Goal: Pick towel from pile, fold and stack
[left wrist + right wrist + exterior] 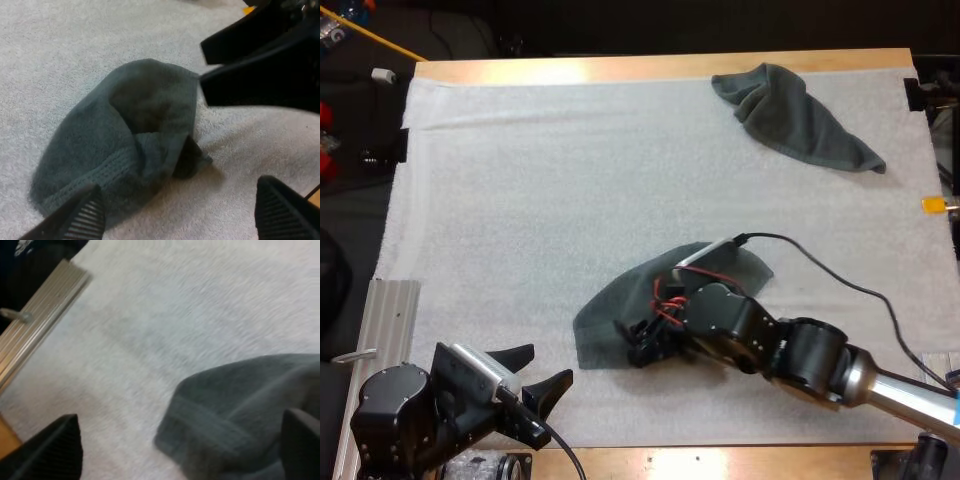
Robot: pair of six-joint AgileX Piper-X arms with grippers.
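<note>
Both pairs spread wide: right fingers [52, 450] over the near towel [610, 310], left fingers [516, 356] close by.

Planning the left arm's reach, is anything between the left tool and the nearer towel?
Nothing visible. Only bare white mat lies between the left tool and the nearer towel. The right tool is at the towel itself, beyond its nearest edge.

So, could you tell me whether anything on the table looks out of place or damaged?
Nothing stands out. Two towels lie crumpled on the white mat: the far towel near its far right corner, the near towel at the right gripper. Neither is folded.
</note>
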